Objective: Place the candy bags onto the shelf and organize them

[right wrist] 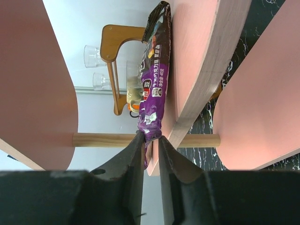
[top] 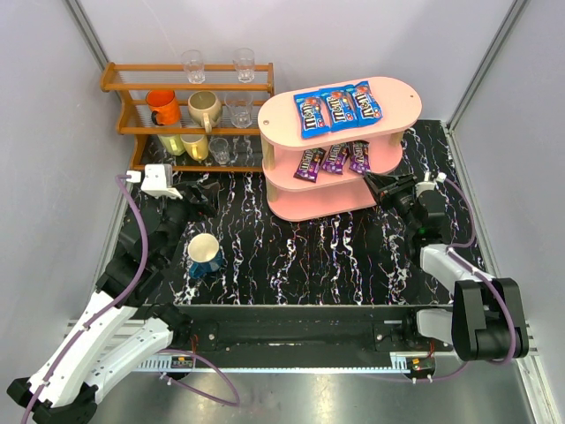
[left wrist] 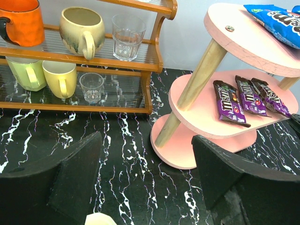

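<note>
Three blue bags (top: 338, 109) lay side by side on the top board of the pink shelf (top: 402, 93), above and beyond the right pincer (top: 369, 181). Three purple bags (top: 334, 160) lay on the middle board, straight ahead of that pincer. Right pincer was narrow, fingers (right wrist: 126, 178) nipped on the near end of the nearest purple bag (right wrist: 152, 93) at the board's edge. Left pincer (left wrist: 146, 137) was wide with nothing between its fingers, high over the black table (left wrist: 122, 140). Shelf stood ahead-right of it, wooden rack (left wrist: 154, 61) ahead-left, blue mug (top: 205, 252) just behind.
</note>
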